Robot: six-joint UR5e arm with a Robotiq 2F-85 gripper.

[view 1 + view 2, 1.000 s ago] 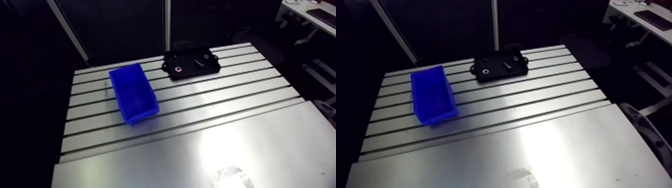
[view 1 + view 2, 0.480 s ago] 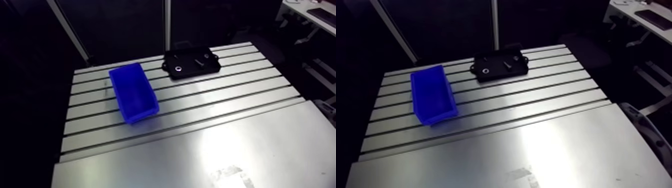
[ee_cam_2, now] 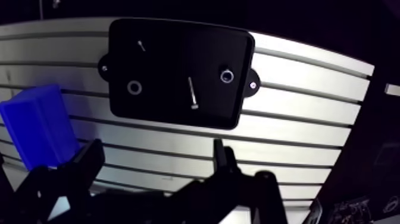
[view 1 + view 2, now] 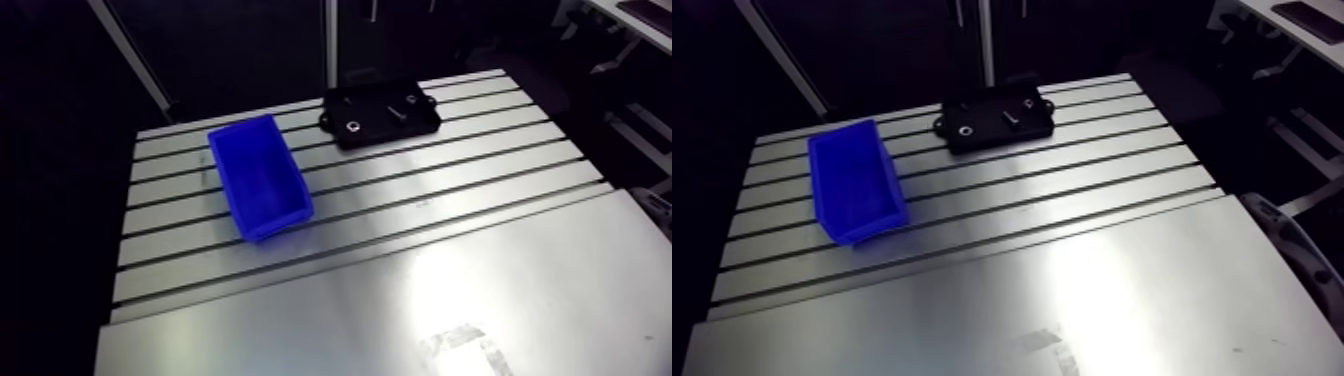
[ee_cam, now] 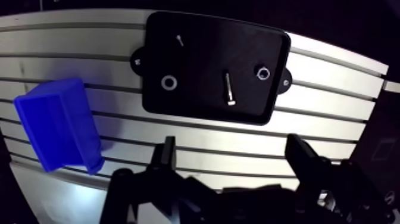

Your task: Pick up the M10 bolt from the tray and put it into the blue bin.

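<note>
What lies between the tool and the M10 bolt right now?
In the wrist view, only bare slotted table and the near part of the tray separate the open tool from the bolt.

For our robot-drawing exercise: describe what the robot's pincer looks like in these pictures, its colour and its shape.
In the wrist view the pincer is matte black all over. It has two slim fingers that narrow toward their tips, each rising from chunky, angular black linkages. No coloured parts or readable markings show on the fingers themselves.
</note>
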